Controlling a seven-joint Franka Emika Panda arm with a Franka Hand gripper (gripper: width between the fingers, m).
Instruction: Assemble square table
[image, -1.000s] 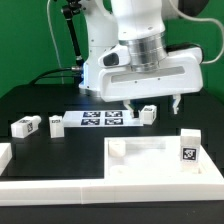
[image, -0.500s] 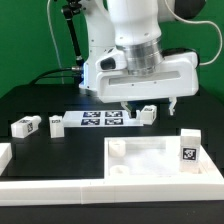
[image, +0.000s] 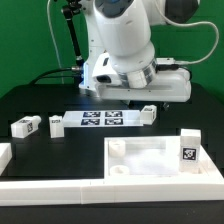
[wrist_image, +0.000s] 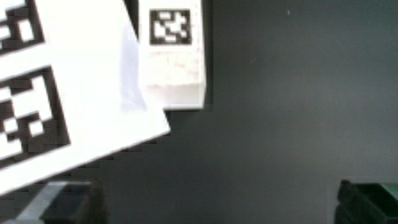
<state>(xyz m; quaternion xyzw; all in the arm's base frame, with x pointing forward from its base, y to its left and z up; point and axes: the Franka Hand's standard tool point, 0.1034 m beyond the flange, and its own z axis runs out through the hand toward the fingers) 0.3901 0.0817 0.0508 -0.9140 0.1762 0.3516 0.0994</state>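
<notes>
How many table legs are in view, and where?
4, by the exterior view: leftmost leg and second leg lie left of the marker board; third leg at its right end; fourth leg stands upright at the right edge of the table top. The arm may hide more.

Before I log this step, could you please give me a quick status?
Open jaws, nothing held. Table top lies flat, untouched. Nearest leg beside the marker board, not between the jaws. Nothing seen blocking it.

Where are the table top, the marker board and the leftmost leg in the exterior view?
table top (image: 150, 157): exterior view, inner floor.
marker board (image: 100, 119): exterior view, middle.
leftmost leg (image: 25, 126): exterior view, front face.
</notes>
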